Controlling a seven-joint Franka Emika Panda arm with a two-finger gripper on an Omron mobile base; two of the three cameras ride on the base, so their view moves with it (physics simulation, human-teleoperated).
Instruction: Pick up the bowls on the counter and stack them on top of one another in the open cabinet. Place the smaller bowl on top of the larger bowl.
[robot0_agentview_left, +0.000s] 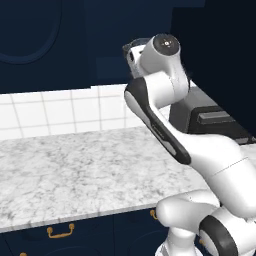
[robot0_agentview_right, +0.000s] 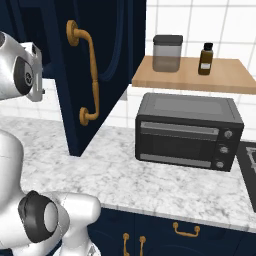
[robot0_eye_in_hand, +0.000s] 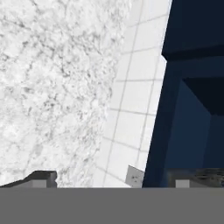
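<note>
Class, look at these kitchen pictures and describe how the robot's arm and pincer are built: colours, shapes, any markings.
The arm has glossy white rounded shells, dark grey joint bands and round dark end caps. The pincer has two small dark finger tips. No cables show, but the end caps have small markings.

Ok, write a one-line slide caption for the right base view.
Toaster oven on the marbled counter, beneath a wooden shelf with a canister and brown bottle; navy cabinet door open at left.

White tiled wall (robot0_agentview_left: 75, 110), wooden shelf (robot0_agentview_right: 220, 75), black toaster oven (robot0_agentview_right: 187, 131).
</note>
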